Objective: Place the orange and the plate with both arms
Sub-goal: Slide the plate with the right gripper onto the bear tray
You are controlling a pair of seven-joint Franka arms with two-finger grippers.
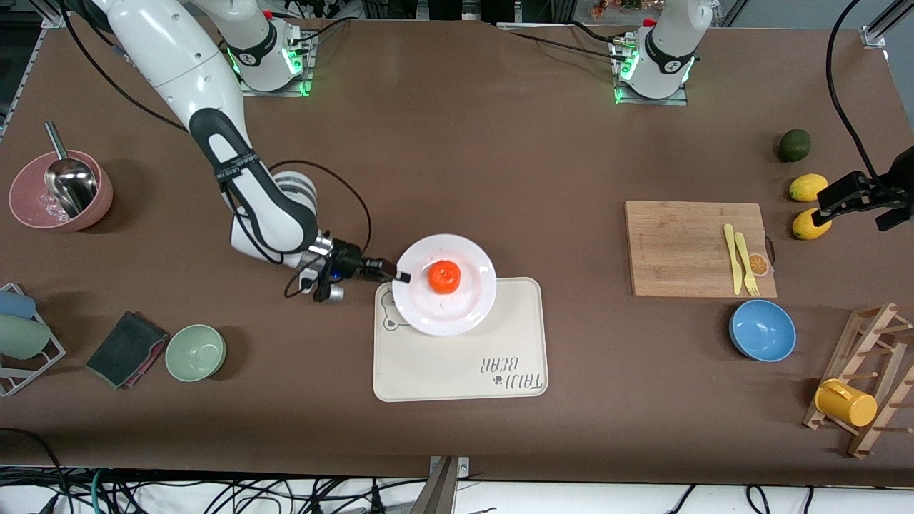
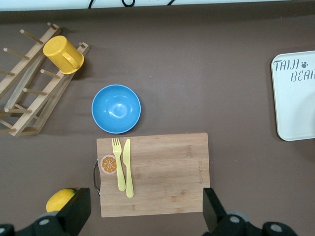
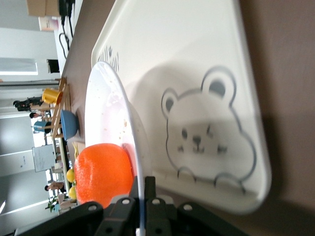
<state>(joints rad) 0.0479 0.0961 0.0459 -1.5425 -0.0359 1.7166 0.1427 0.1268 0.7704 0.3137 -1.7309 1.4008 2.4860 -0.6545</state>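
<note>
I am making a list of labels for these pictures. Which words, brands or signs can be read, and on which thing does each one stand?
"TAIJI BEAR", with a paw sign: on the cream tray, upside down in the front view.
Print on the right arm's black band: too small to read.

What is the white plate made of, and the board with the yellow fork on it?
The plate looks like glazed ceramic or hard plastic: it is plain white and glossy, with light glinting off it. I cannot tell which. The right tool grips its rim, with the orange on it. The board looks like bamboo or wood: tan, matte, with straight grain strips.
</note>
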